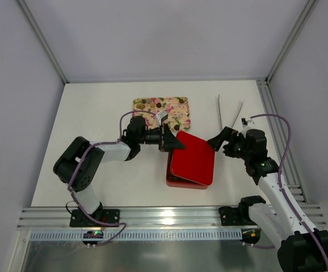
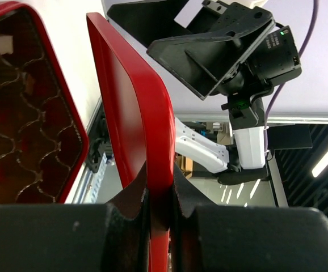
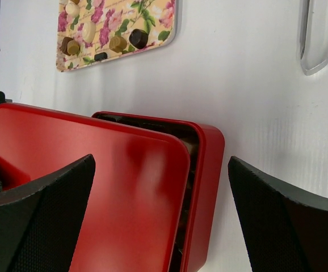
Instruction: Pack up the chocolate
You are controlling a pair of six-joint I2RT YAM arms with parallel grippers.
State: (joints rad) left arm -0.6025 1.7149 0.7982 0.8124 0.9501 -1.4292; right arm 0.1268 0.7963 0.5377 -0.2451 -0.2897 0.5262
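Clamps the left hand (image 2: 159, 211) shut on the thin rim of the red lid (image 1: 195, 158), one finger on each face of the edge. Holds that lid tilted up and askew in the air above the red box (image 3: 207, 181), so that part of the brown gridded insert (image 2: 22, 130) shows beside it. Judging by the packing not yet done, looks like a lift to clear the cells for filling, not a closing. Grips at the very edge, probably because a flat lid offers nothing else to pinch.

Spreads the right hand (image 1: 221, 141) wide, gripping nothing, just beside the lid's right corner. Seems placed there to steady or take over the lid.

Finds the chocolate (image 3: 116, 42) on the floral tray (image 1: 182, 102) at the far side of the desk (image 1: 96, 113), beyond the box. Cannot tell whether any cell of the insert holds a piece.

Shows metal tongs (image 1: 230, 112) lying on the desk right of the tray, their near end close by the right hand, perhaps meant for moving the pieces.

Reads no brand, label or lettering on lid, box or tray.
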